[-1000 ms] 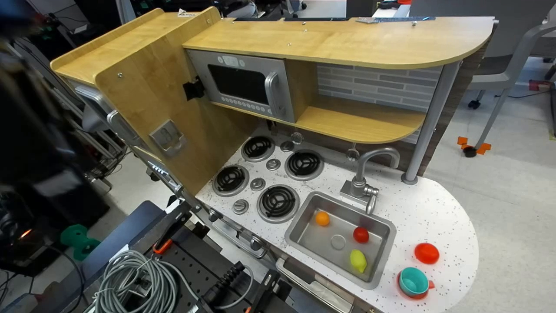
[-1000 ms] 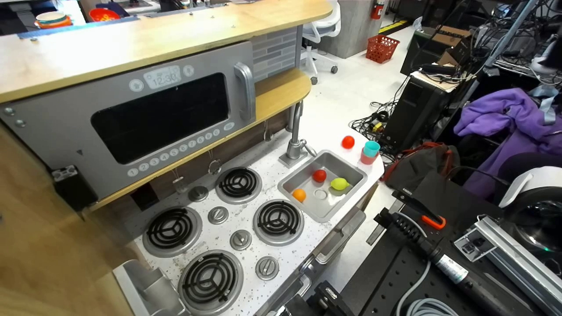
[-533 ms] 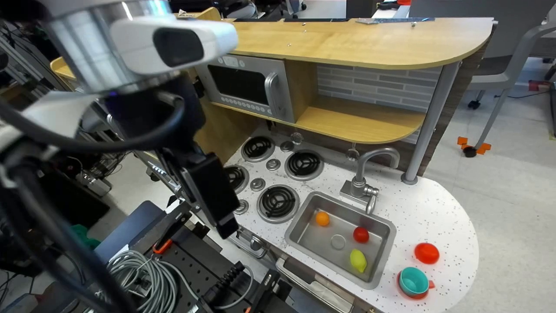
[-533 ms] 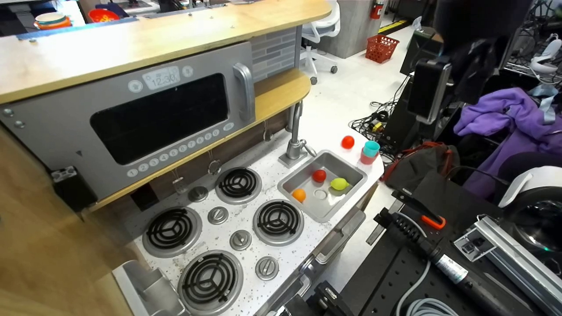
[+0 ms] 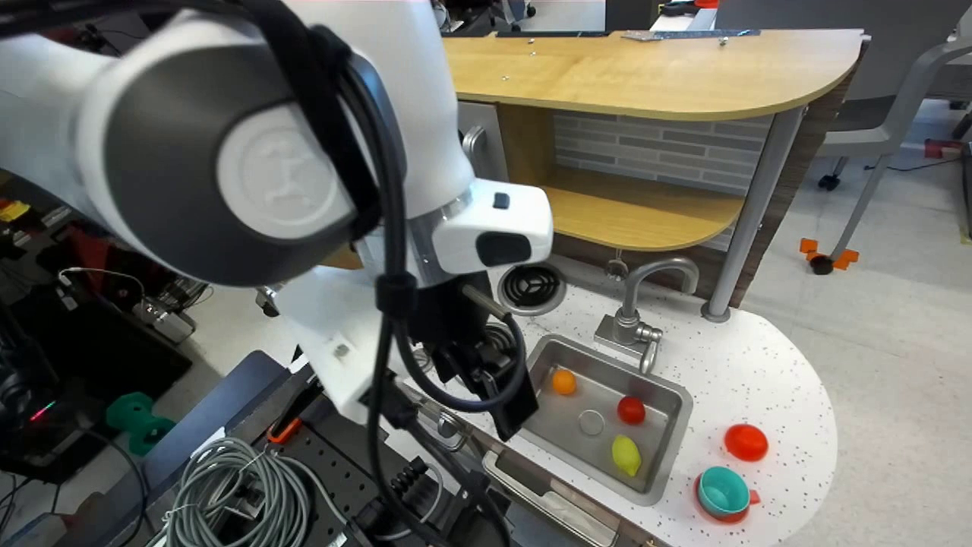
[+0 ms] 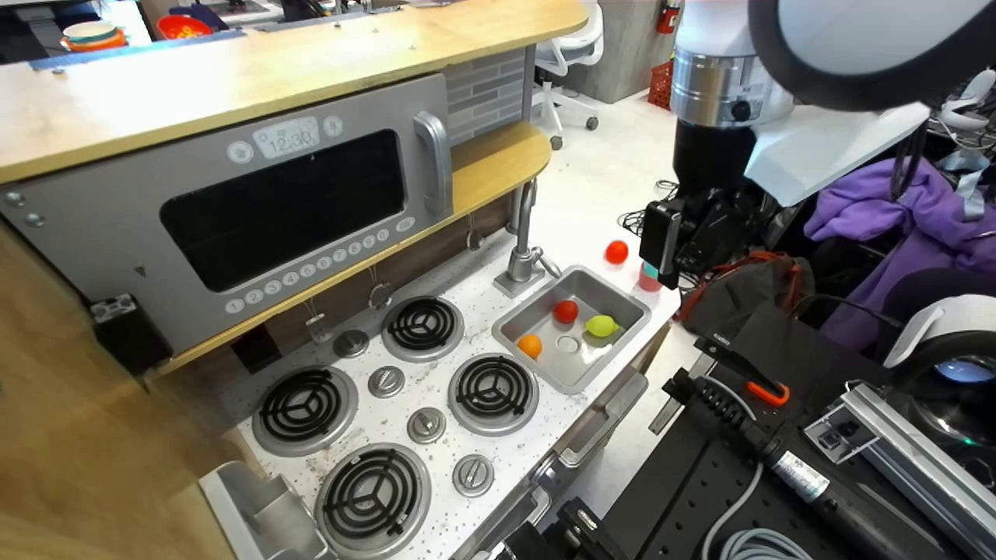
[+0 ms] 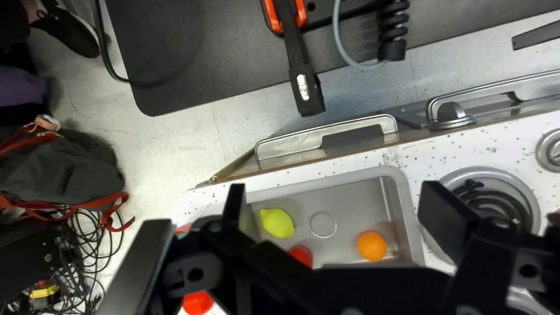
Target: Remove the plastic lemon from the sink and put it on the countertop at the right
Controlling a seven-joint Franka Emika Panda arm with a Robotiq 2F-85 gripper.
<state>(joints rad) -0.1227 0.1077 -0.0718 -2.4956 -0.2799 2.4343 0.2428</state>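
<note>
Plastic lemon (image 5: pixel 626 456): one, yellow-green, oval. Lies on the floor of the sink (image 5: pixel 557 431), by the basin corner shared by the front edge and the rounded end of the countertop (image 5: pixel 771 376). Long axis aslant, pointed tip toward that corner. Near it, apart, on the back-edge side: one red toy fruit (image 5: pixel 631 410).

Gripper (image 7: pixel 334 208): one, on the only arm. Fingers (image 7: pixel 442 218) spread wide, nothing held. Hangs above countertop level.

Relation of note: lemon lower than the gripper and off centre; in the wrist view it shows inside the gap, close to the finger on the rounded-end side. The line between the fingers runs roughly along the front edge, oblique to the lemon's length.

Judgement: approach stage, lift not begun. Next move probably calls for a shift toward the rounded end, a descent, and a wrist turn to pinch the short side. Likely destination: the rounded end, near the teal cup (image 5: pixel 723 488).
</note>
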